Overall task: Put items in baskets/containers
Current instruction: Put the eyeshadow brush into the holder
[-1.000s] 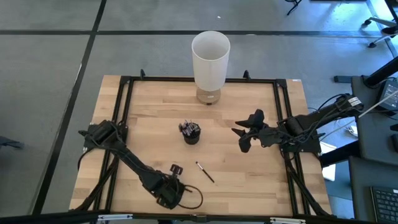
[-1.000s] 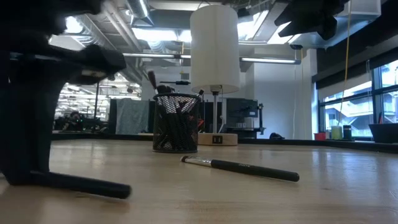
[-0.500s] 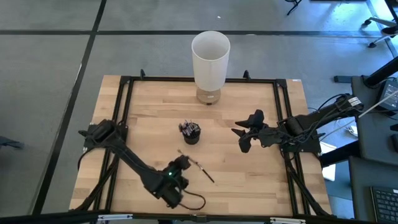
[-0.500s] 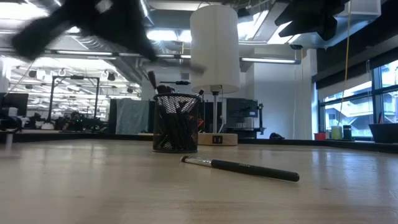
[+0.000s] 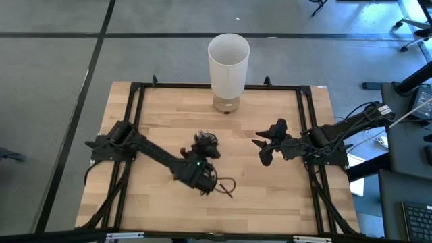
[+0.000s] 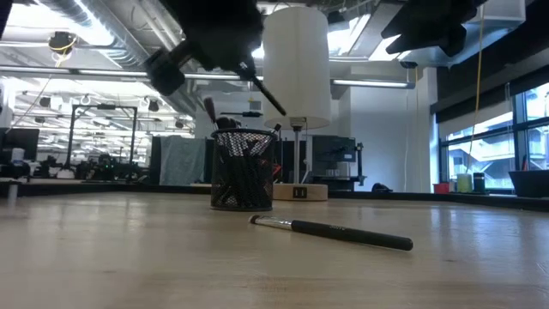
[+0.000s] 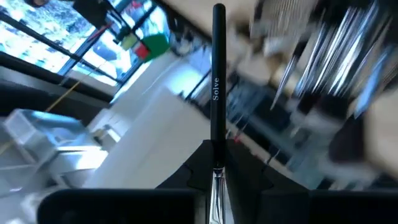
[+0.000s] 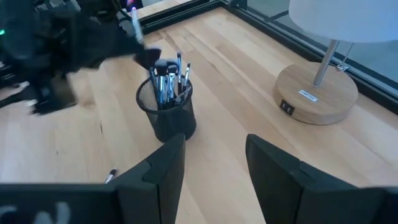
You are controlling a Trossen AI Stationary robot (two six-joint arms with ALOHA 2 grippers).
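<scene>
A dark mesh cup stands mid-table with several makeup brushes upright in it. My left gripper hangs just above and beside the cup, shut on a dark-handled brush. One more brush lies flat on the wood nearer the front edge. My right gripper stands open, raised to the right of the cup, with nothing between its fingers. My left gripper pinches the brush at its pale ferrule end between its two fingers, which lie along the brush. The dark handle sticks out past the fingertips. The brush is lifted clear and slants down toward the cup's rim, its free end above the cup.
A tall white lamp on a round wooden base stands at the far edge behind the cup. A black frame runs around the wooden tabletop. Bare wood lies left and right of the cup.
My left gripper has risen from the tabletop near the front edge and swung toward the cup, rolling its wrist as it went. The brush it holds has come up off the wood with it and now slants down over the cup. The lying brush has stayed put.
</scene>
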